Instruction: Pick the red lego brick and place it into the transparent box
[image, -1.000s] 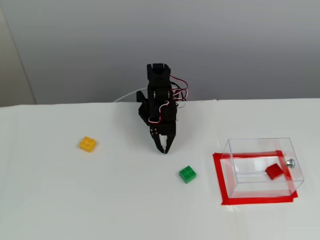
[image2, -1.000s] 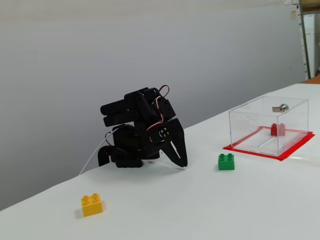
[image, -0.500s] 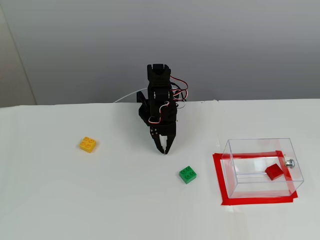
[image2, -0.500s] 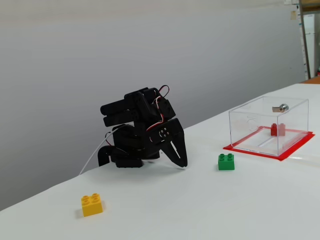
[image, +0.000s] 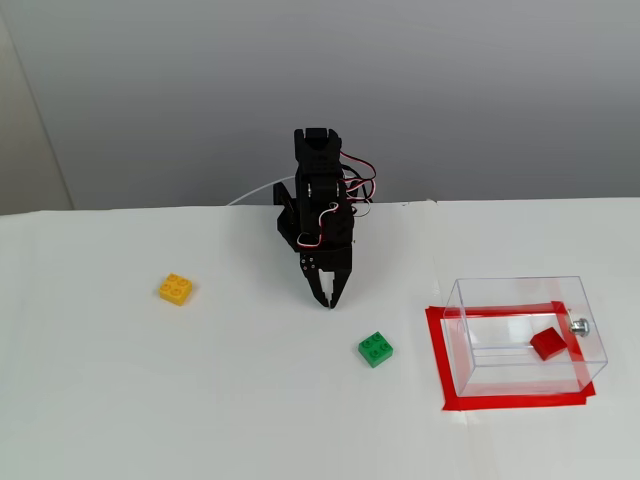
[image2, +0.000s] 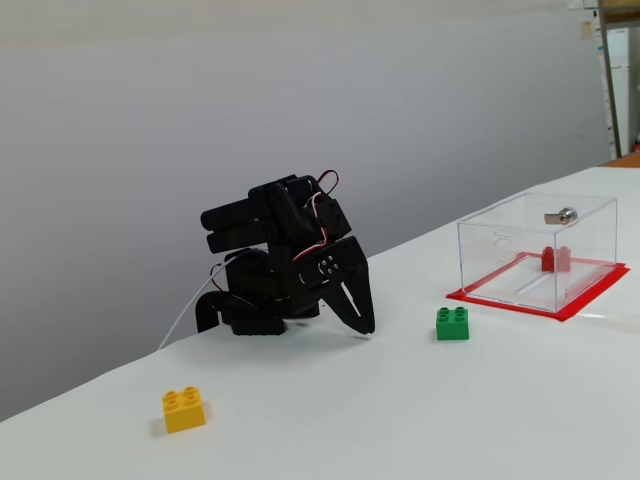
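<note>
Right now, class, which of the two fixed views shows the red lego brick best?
The high fixed view: the red lego brick lies unobstructed on the transparent box floor. The low fixed view shows it small, through the clear walls.

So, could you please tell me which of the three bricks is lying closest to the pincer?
The green brick, on the bare table just beyond the pincer tips. The yellow brick sits farther off on the opposite side, and the red lego brick lies inside the transparent box.
</note>
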